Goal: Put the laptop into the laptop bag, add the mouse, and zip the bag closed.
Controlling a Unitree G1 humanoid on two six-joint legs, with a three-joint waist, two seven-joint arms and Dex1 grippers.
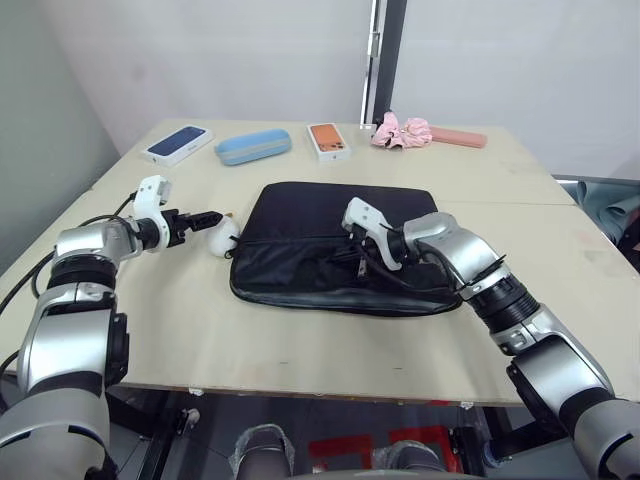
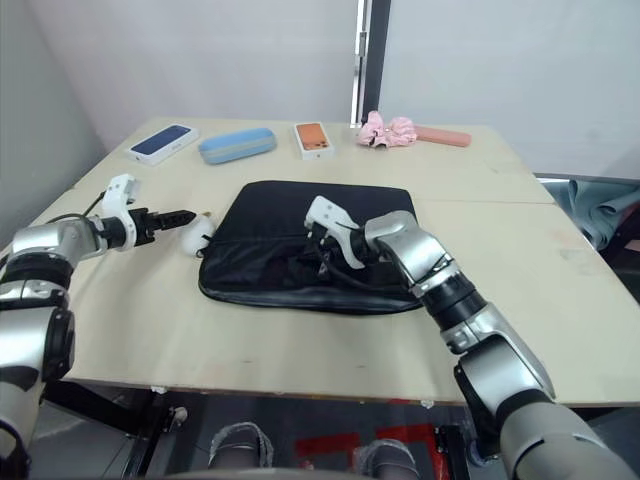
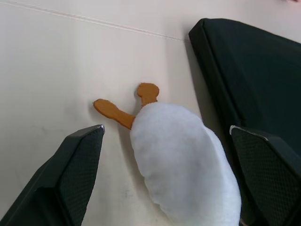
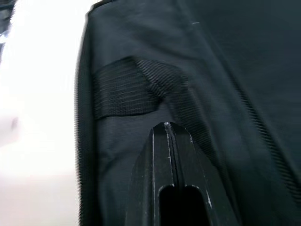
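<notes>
Left eye view: laptop bag (image 1: pixel 340 250) (contents hidden); right end effector (image 1: pixel 362 262) pressed together, left end effector (image 1: pixel 213 217) spread.

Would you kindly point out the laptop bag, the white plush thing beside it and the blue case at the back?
laptop bag (image 1: pixel 330 215): left eye view, on its flat top panel.
white plush thing (image 3: pixel 183 155): left wrist view, on its fluffy body.
blue case (image 1: pixel 253 146): left eye view, on its lid.
</notes>
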